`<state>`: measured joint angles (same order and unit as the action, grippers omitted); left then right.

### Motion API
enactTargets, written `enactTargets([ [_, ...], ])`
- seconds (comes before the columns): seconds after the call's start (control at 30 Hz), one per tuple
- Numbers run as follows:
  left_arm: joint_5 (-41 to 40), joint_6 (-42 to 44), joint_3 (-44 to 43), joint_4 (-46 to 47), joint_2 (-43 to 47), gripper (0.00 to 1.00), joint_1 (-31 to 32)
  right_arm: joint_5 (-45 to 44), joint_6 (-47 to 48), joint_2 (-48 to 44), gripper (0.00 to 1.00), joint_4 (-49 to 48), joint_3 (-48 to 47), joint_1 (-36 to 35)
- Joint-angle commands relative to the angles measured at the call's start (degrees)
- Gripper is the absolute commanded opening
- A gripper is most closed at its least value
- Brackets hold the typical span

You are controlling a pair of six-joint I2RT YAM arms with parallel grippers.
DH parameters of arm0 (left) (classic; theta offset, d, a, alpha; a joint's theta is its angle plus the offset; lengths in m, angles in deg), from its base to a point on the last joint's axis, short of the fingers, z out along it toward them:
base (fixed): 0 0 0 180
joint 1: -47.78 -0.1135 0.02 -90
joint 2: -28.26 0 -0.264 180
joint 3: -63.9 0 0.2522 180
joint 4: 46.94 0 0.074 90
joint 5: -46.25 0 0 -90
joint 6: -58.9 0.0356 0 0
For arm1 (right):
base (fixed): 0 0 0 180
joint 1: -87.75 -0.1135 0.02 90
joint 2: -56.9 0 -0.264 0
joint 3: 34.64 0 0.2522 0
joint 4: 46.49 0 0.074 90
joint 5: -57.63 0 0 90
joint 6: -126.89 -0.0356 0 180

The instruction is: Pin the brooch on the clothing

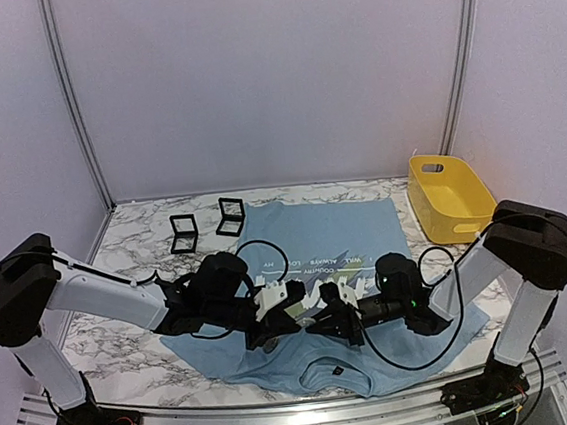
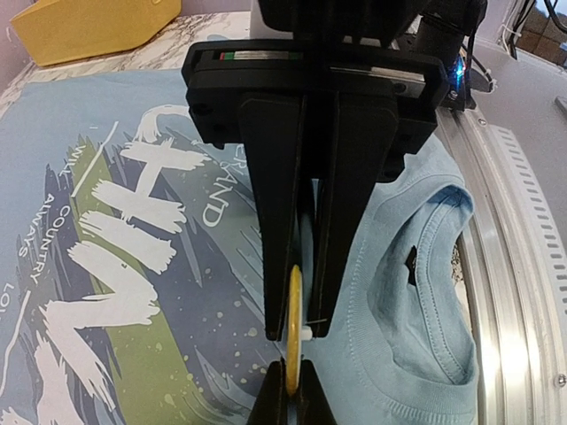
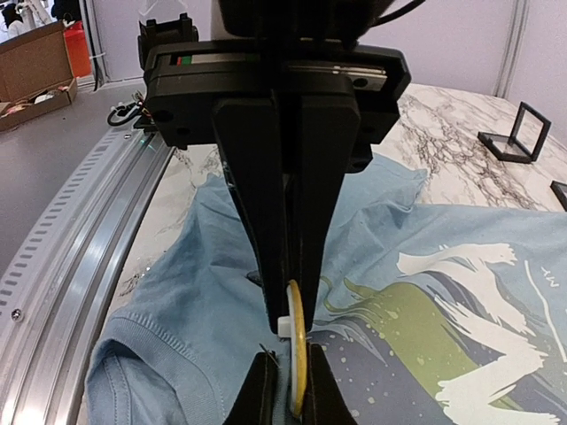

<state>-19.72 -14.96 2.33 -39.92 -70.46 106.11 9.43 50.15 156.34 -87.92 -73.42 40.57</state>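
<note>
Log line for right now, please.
left gripper: shut on brooch | right gripper: shut on brooch | brooch: edge-on, above T-shirt chest | pinned: cannot tell

My left hand (image 2: 297, 332) grips the yellow brooch (image 2: 292, 363), held edge-on over the cloth between the white lettering and the collar of the light blue T-shirt (image 2: 106, 292). My right hand (image 2: 290, 403) pinches the disc's opposite edge. The collar (image 2: 354, 372) lies just beside it, toward the metal rail (image 2: 505, 266).
</note>
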Motion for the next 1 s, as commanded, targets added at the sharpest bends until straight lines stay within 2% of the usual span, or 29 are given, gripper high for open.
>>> enactTargets([
  [0.0, 1.6, 1.0, 0.5, 1.3, 2.5, 0.00, -0.1, 3.8, -0.7, 1.2, 0.06, 1.4, -2.2, 0.7],
  [0.2, 1.7, 1.3, -0.1, 0.9, 2.2, 0.00, -0.1, 3.8, -4.7, 2.9, 0.05, 1.2, -4.4, 0.6],
  [0.57, 1.4, 1.8, -1.1, -0.2, 1.9, 0.00, 0.3, -2.3, -6.4, 2.8, 0.05, 10.6, -9.5, 0.6],
  [0.67, 1.3, 1.9, -0.9, -0.3, 2.1, 0.00, 0.4, -4.4, -7.3, 2.0, 0.00, 9.2, -8.4, 0.6],
  [0.83, 1.0, 1.6, -0.7, -0.3, 2.6, 0.00, 0.4, -8.6, -11.9, 1.4, 0.00, 8.0, -8.1, 0.6],
  [0.97, 0.0, 1.2, -0.2, -0.3, 3.2, 0.00, 0.4, -11.2, -16.8, 0.9, 0.00, 2.7, -5.1, 0.7],
])
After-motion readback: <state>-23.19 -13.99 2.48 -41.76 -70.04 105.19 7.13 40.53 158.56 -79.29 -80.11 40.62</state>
